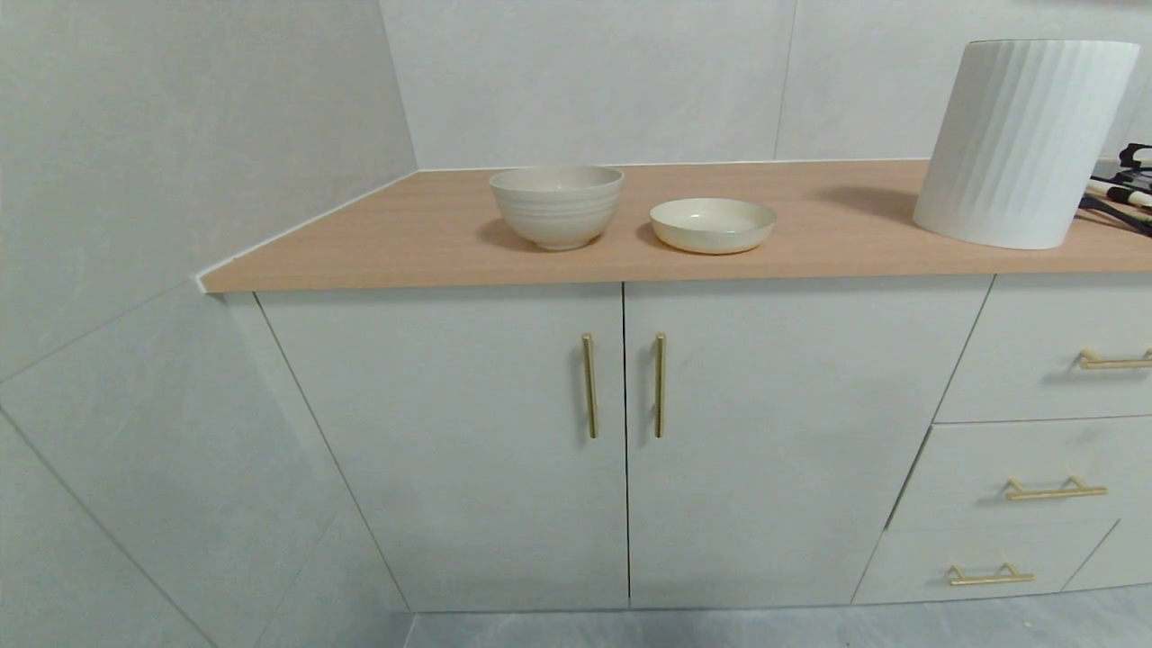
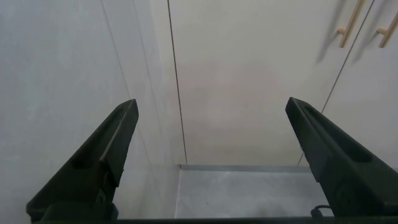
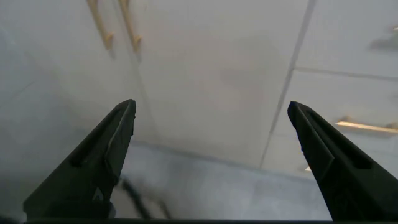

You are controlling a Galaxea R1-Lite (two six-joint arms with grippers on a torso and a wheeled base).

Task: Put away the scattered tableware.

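A deep cream bowl (image 1: 557, 204) with ribbed sides stands on the wooden countertop (image 1: 414, 229). To its right sits a shallow cream dish (image 1: 712, 224), a small gap between them. My left gripper (image 2: 211, 115) hangs low in front of the white cabinet's left door (image 2: 249, 87), fingers wide apart and nothing between them. My right gripper (image 3: 211, 115) is also low, open and empty, facing the cabinet's right door (image 3: 211, 68) with the gold handles (image 3: 118, 28) off to one side.
Two closed cabinet doors with vertical gold handles (image 1: 624, 385) sit under the counter. Drawers (image 1: 1035, 432) with gold pulls lie to the right. A tall white ribbed container (image 1: 1026, 139) and dark utensils (image 1: 1125, 189) occupy the counter's right end. A tiled wall (image 1: 135, 270) closes the left side.
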